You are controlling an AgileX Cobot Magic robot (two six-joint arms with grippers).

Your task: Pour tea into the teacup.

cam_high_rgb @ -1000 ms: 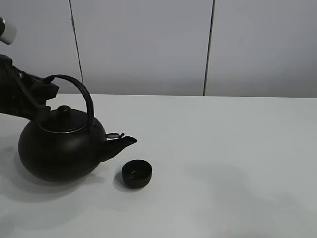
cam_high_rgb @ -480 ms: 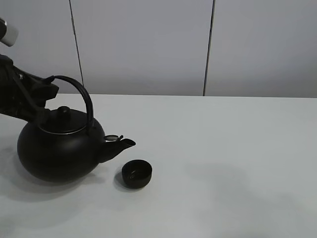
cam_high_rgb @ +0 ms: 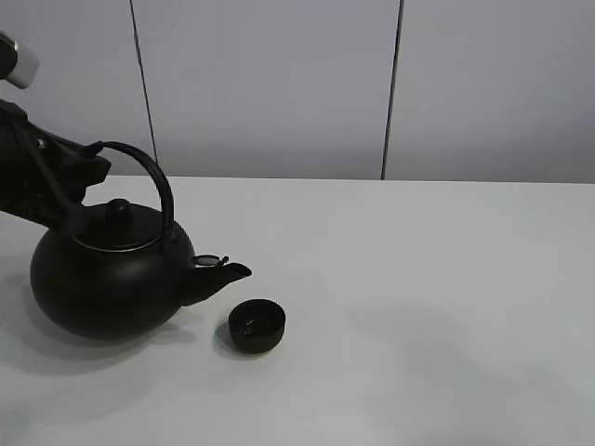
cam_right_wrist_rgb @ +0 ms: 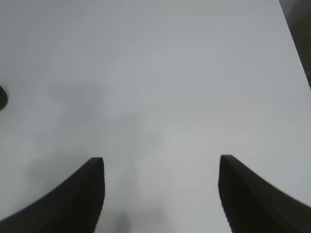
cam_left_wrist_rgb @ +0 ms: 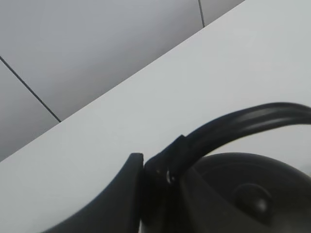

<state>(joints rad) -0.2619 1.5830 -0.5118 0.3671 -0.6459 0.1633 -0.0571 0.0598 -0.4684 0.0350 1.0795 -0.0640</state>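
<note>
A big round black kettle (cam_high_rgb: 104, 283) with an arched handle (cam_high_rgb: 153, 181) is at the left of the white table (cam_high_rgb: 418, 279). My left gripper (cam_high_rgb: 85, 169) is shut on the rear end of the handle, and the wrist view shows it there too (cam_left_wrist_rgb: 156, 167), with the handle (cam_left_wrist_rgb: 233, 124) and the lid knob (cam_left_wrist_rgb: 252, 199). The spout (cam_high_rgb: 232, 271) points right and ends just left of and above the teacup (cam_high_rgb: 257, 324), a small low black cup on the table. My right gripper (cam_right_wrist_rgb: 160, 194) is open and empty over bare table, out of the exterior view.
A grey panelled wall (cam_high_rgb: 279, 84) stands behind the table's far edge. A dark sliver (cam_right_wrist_rgb: 2, 97) at the border of the right wrist view may be the teacup. Nothing else stands on the table.
The kettle has shifted a little to the left and lower, and its spout has drawn back slightly from the teacup. The teacup has not moved.
</note>
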